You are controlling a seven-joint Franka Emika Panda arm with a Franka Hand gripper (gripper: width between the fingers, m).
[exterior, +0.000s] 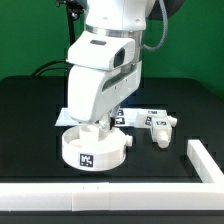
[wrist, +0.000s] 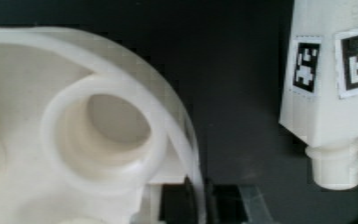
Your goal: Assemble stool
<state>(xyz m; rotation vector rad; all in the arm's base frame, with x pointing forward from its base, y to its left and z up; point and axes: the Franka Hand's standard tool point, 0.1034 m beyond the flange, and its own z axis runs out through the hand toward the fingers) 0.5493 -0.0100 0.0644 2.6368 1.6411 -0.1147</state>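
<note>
The gripper [wrist: 202,204] straddles the round seat's [exterior: 88,150] rim; it is clamped. In the exterior view, a leg [exterior: 160,124] lies at the seat's two o'clock.

The seat [exterior: 90,150] was held above the table [exterior: 30,120] just behind the front bar [exterior: 100,197], with a leg [exterior: 162,125] lying to the exterior view's right, near the side bar [exterior: 205,160].

No words, numbers or brands legible. Only coded black-and-white square tags [exterior: 86,160]: one on seat [exterior: 70,150] outer wall at 6 o'clock, two on leg [wrist: 329,112] side, more on the white sheet behind.
</note>
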